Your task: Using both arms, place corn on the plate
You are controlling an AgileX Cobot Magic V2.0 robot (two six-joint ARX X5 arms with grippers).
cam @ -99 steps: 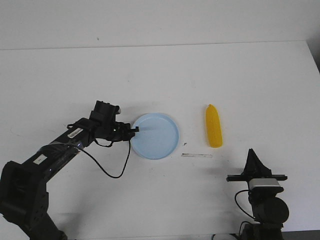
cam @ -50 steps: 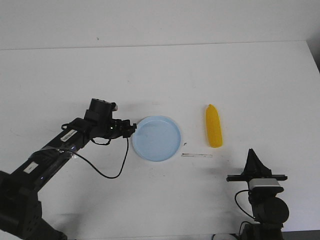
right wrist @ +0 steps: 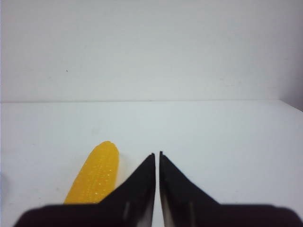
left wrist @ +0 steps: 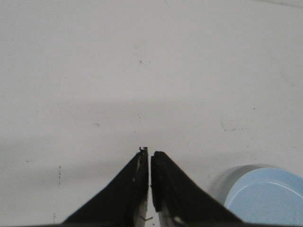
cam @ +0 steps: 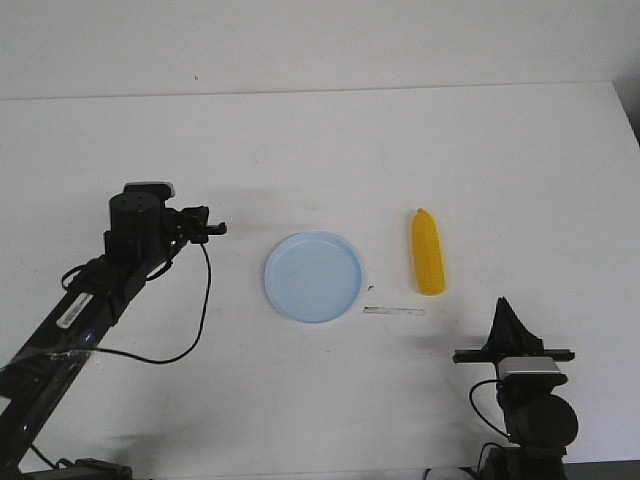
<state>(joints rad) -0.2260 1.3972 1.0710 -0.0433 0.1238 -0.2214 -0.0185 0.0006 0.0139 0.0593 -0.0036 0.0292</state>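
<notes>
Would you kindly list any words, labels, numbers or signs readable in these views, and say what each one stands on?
No text can be read in any view.
White sticker labels on the black left robot arm: print too small and blurred to read.
Smooth yellow toy corn cob, round pale-blue plastic plate and white table: no writing visible.

Front cam high over table (cam: 320, 150); wrist cams low, sharing plate (cam: 313, 276), corn (cam: 429, 252).
</notes>
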